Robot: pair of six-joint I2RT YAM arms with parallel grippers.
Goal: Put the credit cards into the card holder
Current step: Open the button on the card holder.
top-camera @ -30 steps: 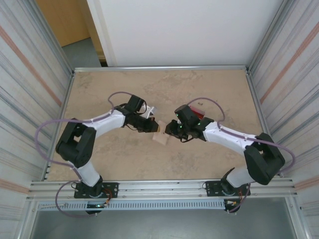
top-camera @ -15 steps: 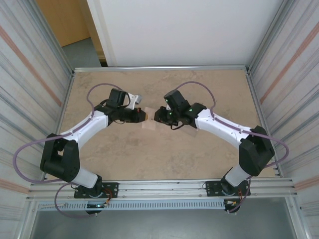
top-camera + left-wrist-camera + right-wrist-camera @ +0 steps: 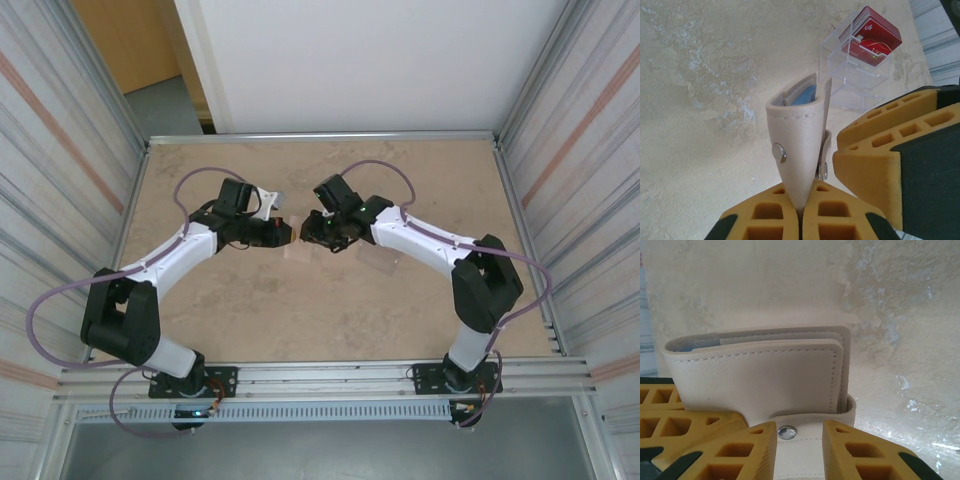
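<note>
A beige wallet-like piece (image 3: 797, 135) with a snap strap hangs above the table, and my left gripper (image 3: 801, 192) is shut on its lower edge. A blue card edge peeks from its open top. My right gripper (image 3: 799, 427) faces the same piece (image 3: 760, 375), its fingers apart on either side of the strap and snap. From above, both grippers (image 3: 285, 233) (image 3: 305, 235) meet at this piece (image 3: 296, 251). The red credit cards (image 3: 871, 34) stand in the clear plastic card holder (image 3: 855, 82) on the table beyond; the card holder (image 3: 378, 262) lies under the right arm.
The right gripper's yellow fingers (image 3: 880, 165) crowd the left wrist view's lower right. The mottled tan table (image 3: 250, 320) is walled by ribbed metal panels (image 3: 60, 200) on both sides and a rail along the near edge.
Both arms carried the beige piece away from the near edge toward the table's middle and back. The right gripper shifted left along it and its fingers spread slightly.
</note>
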